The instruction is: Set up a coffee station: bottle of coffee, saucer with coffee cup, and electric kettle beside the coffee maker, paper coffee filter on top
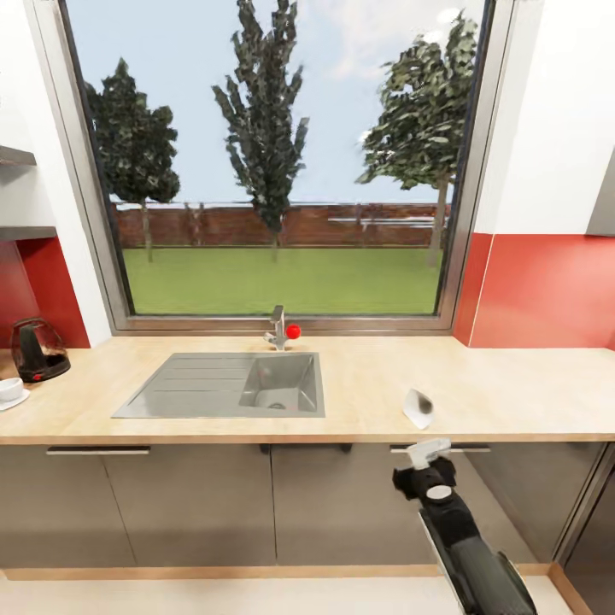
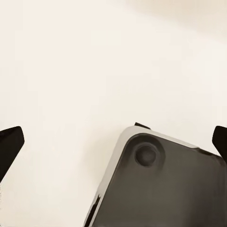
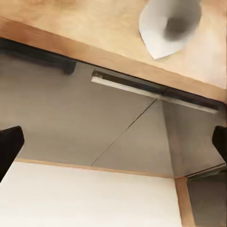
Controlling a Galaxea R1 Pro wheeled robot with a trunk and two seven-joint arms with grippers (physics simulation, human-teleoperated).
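Observation:
A white paper coffee filter (image 1: 418, 408) lies on its side on the wooden countertop (image 1: 512, 384), near the front edge and right of the sink; the right wrist view has the filter (image 3: 169, 26) beyond the counter edge. My right gripper (image 1: 427, 451) hangs open just below that edge, in front of the cabinet doors, its dark fingertips (image 3: 9, 146) wide apart with nothing between them. At the counter's far left stands a dark electric kettle (image 1: 38, 348), with a white coffee cup (image 1: 10, 389) on a saucer in front of it. My left gripper (image 2: 113, 146) is open over pale floor.
A steel sink (image 1: 192, 384) with a faucet (image 1: 278, 329) and red knob sits mid-counter under a big window. Grey cabinet doors with bar handles (image 1: 98, 450) run below the counter. Shelves (image 1: 21, 158) hang at the upper left. A grey part of my base (image 2: 165, 189) lies under the left gripper.

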